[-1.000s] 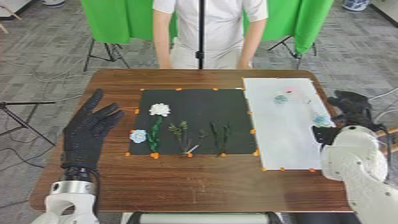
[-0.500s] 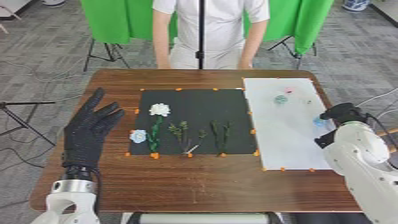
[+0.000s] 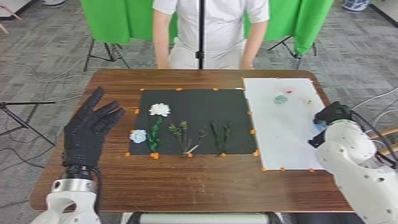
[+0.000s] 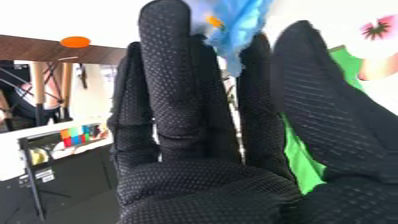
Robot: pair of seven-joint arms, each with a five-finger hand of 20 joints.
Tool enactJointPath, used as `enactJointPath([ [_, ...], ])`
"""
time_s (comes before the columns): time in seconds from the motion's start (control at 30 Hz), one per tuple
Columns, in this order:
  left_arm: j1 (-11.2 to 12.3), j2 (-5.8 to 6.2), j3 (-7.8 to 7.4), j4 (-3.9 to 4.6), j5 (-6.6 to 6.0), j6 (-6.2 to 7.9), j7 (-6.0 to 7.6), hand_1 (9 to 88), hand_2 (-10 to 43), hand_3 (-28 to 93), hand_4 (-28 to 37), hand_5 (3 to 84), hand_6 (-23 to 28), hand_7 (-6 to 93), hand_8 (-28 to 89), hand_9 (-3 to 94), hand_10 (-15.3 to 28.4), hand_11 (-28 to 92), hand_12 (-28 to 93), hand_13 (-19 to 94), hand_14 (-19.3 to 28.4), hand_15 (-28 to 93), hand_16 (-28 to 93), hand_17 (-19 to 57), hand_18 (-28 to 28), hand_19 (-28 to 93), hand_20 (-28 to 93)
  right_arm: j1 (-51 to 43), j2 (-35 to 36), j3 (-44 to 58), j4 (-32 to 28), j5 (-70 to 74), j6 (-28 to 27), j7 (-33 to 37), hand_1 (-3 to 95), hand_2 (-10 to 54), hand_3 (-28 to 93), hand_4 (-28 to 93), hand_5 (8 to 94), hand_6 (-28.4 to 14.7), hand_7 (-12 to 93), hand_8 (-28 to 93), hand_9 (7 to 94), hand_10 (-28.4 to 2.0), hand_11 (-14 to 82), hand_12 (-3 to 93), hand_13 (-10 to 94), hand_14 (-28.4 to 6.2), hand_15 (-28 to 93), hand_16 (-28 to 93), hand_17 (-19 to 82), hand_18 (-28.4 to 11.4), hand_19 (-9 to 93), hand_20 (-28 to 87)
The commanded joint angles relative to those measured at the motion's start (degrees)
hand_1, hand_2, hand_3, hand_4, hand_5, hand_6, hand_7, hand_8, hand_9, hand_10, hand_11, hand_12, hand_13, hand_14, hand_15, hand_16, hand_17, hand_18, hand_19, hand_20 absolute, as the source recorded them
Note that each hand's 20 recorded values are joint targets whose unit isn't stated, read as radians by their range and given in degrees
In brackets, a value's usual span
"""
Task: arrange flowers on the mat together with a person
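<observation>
In the head view, my left hand (image 3: 87,131) is open, beside the black mat (image 3: 200,97). My right hand (image 3: 332,114) is at the white mat's (image 3: 280,145) right edge, against a blue flower (image 3: 320,126). The right wrist view shows my right hand (image 4: 178,112) with straight fingers and the blue flower (image 4: 238,31) near the fingertips, between them and the thumb. A pink flower (image 3: 289,91) and a pale blue-green one (image 3: 281,99) lie farther back on the white mat. The black mat holds a white flower (image 3: 160,109), a light blue flower (image 3: 139,136) and green stems (image 3: 220,136).
Brown wood of the table (image 3: 204,182) borders both mats. Orange tabs (image 3: 155,155) mark the mat edges. A person stands behind the far edge, arms down, away from the flowers. A wooden frame and cables are beside the right arm.
My right hand has lowered to the blue flower. The left hand and the flowers on the black mat have stayed in place.
</observation>
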Motion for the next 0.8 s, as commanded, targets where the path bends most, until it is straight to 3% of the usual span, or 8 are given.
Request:
enactJointPath([
  [0.03, 0.4, -0.24, 0.09, 0.36, -0.49, -0.24, 0.17, 20.4, 9.4, 79, -28.3, 32.5, 6.0, 10.1, -10, 35.7, 20.2, 25, 10, 27, 26.4, 50, -10, -7.3, 24.0, 59, 2, -1.4, -0.9, -3.9, 1.4, -3.8, 4.4, 1.9, 58.6, -9.5, 69, -28, 80.5, 2.4, 21, -3, 91.1, -7.5, 11.1, 31.5, 83, -0.9, 48, 24, 35, -17.9, 92, -2],
  [0.4, 0.7, -0.07, -0.2, 0.07, -0.48, -0.11, 0.29, 20.6, 9.4, 79, -28.3, 32.6, 6.2, 10.2, -10, 35.7, 20.2, 25, 10, 27, 26.4, 50, -10, -7.3, 24.0, 59, 2, -1.1, -0.8, -5.5, -1.3, -8.4, 14.4, 1.9, 60.6, -9.5, 70, -28, 86.1, 1.5, 23, -1, 93.7, -6.9, 17.5, 32.0, 88, -0.7, 51, 23, 40, -17.7, 93, 2],
  [0.63, 1.3, 0.4, -0.89, -0.79, -0.31, 0.16, 0.59, 20.7, 9.4, 79, -28.3, 32.6, 6.2, 10.1, -10, 35.7, 20.3, 25, 10, 27, 26.4, 50, -10, -7.3, 24.0, 60, 2, 3.4, -5.0, -8.4, -8.1, -11.8, 14.5, -5.2, 60.1, -9.5, 71, -28, 86.7, 1.5, 22, -1, 93.7, -7.0, 18.5, 31.6, 88, -0.7, 52, 23, 41, -17.7, 93, 3],
  [0.8, 1.1, 0.64, -1.13, -1.3, 0.18, 0.0, 0.67, 20.7, 9.4, 79, -28.3, 32.5, 6.1, 10.1, -10, 35.7, 20.3, 25, 10, 27, 26.4, 50, -10, -7.3, 24.0, 60, 2, 8.9, -11.0, -13.9, -9.7, -9.4, 12.8, -10.9, 59.7, -9.5, 72, -28, 86.9, 1.3, 22, -1, 93.7, -7.3, 18.9, 31.4, 89, -0.7, 53, 23, 41, -18.0, 93, 5],
])
